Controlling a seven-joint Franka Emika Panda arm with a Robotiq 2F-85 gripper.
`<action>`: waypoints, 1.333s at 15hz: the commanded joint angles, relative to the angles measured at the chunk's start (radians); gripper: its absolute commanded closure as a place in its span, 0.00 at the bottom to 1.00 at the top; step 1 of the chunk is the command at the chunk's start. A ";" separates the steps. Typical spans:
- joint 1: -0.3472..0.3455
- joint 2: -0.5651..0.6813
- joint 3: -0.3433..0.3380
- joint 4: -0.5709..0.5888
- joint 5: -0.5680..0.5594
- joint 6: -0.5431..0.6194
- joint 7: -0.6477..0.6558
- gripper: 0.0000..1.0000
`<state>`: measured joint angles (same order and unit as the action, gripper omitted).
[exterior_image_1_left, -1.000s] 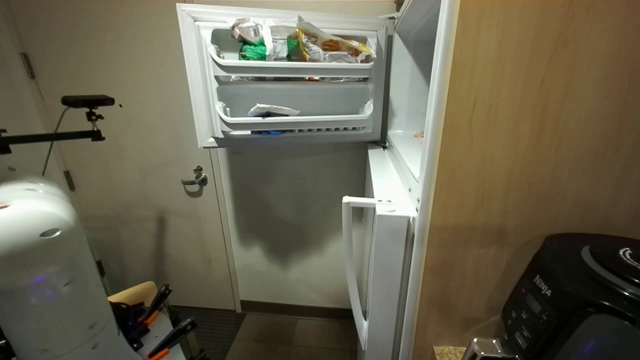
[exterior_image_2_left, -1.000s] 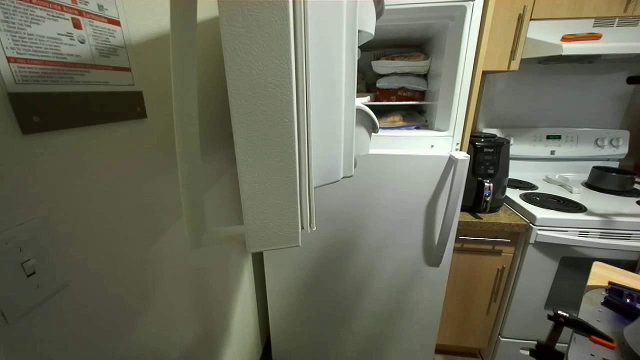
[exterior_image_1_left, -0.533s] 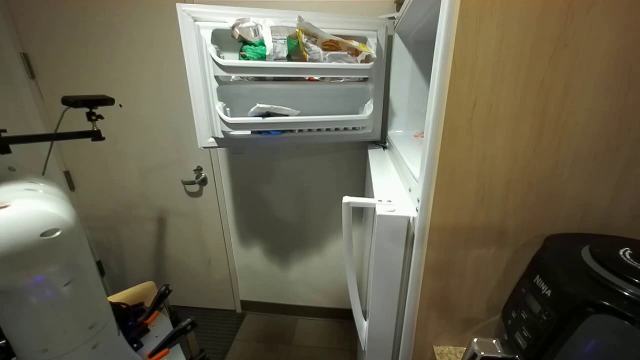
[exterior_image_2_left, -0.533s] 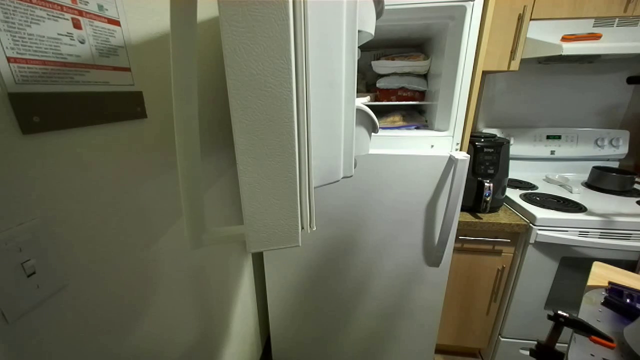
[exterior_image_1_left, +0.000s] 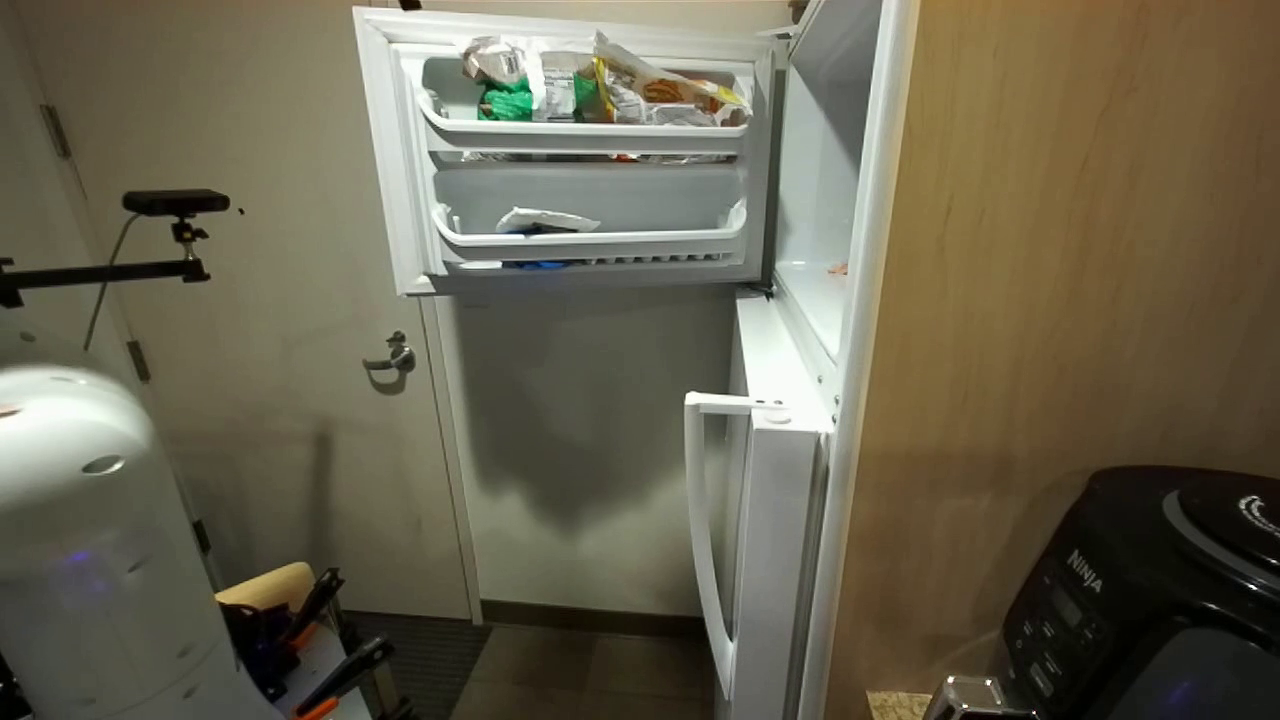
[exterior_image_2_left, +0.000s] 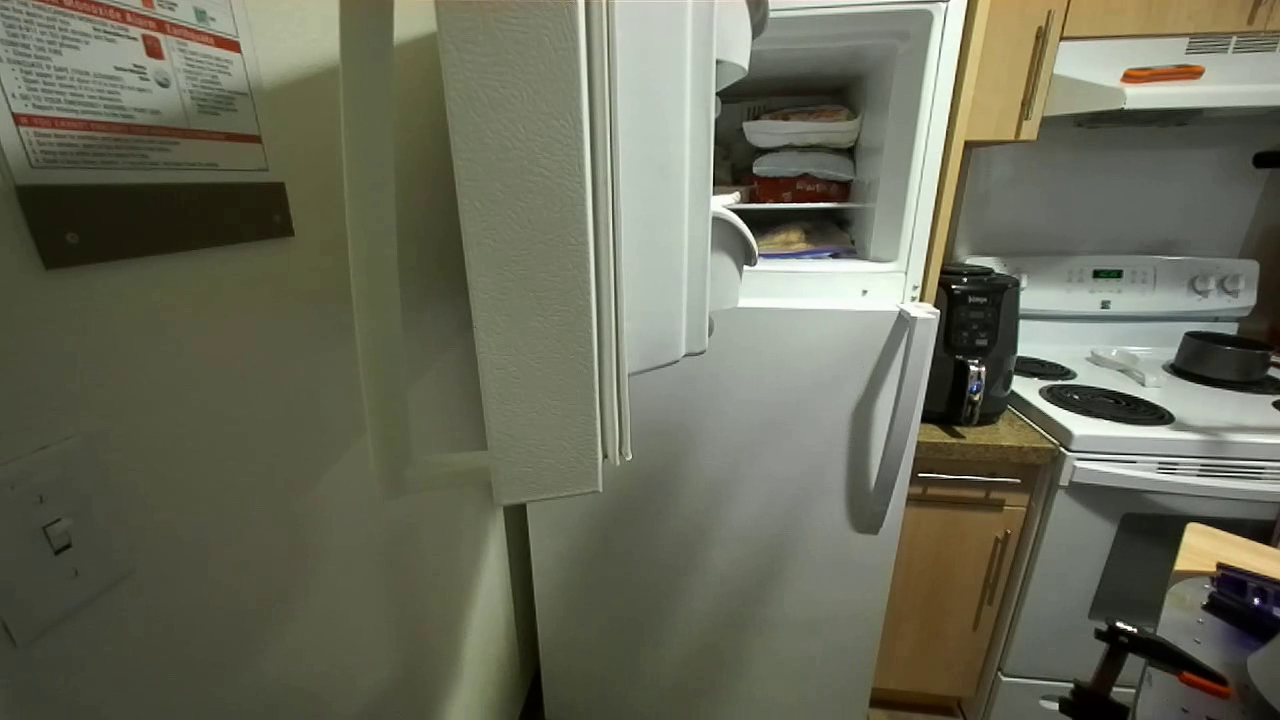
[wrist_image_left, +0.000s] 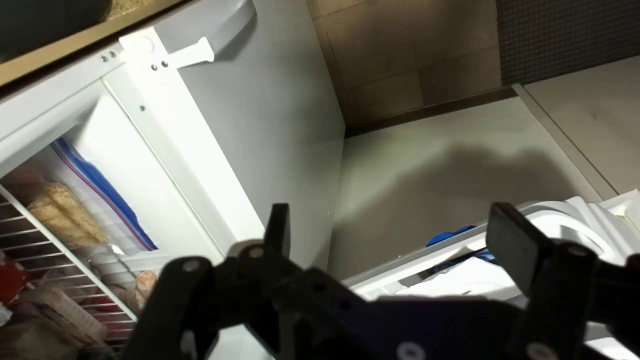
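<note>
I have the black two-finger gripper (wrist_image_left: 397, 240) with its jaws spread wide, nothing between them. Nearest to it is the white freezer door (exterior_image_1_left: 600, 190), swung open in both exterior views; in my wrist view one dark finger (wrist_image_left: 520, 250) overlaps that door, contact I can't tell. The door's white plastic lower bin (exterior_image_1_left: 660, 247) carries a crumpled white-and-blue packet (wrist_image_left: 470, 280); its white plastic upper bin (exterior_image_1_left: 580, 132) holds a green-and-white plastic bag (exterior_image_1_left: 505, 100) and a clear yellow-edged bag (exterior_image_1_left: 660, 95). Across from the door, inside the white freezer compartment (exterior_image_2_left: 830, 70), a clear zip bag (wrist_image_left: 95, 200), blue seal, tan contents, lies below a white wire shelf (wrist_image_left: 65, 252). Stacked on that shelf, in an exterior view: white food tray (exterior_image_2_left: 803, 132) on top, pale grey bag (exterior_image_2_left: 803, 165), red package (exterior_image_2_left: 800, 190) lowest. Large white lower refrigerator door (exterior_image_2_left: 700, 560) is closed, long white handle (exterior_image_2_left: 900, 430) along one side. My rounded white robot arm (exterior_image_1_left: 90, 530) stands at the edge of an exterior view. Black air fryer (exterior_image_2_left: 968, 345) sits on a brown speckled countertop (exterior_image_2_left: 1010, 440) beside a white coil-burner stove (exterior_image_2_left: 1215, 430); dark saucepan (exterior_image_2_left: 1222, 360) on a burner.
</note>
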<state>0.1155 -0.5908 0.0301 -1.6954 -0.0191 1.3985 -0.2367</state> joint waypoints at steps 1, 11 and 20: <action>0.020 0.037 0.019 -0.071 0.007 0.155 -0.012 0.00; 0.049 0.157 0.104 -0.132 0.011 0.549 0.071 0.00; 0.019 0.191 0.165 -0.123 0.004 0.547 0.372 0.00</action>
<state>0.1587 -0.4016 0.1737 -1.8089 -0.0138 1.9362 0.0320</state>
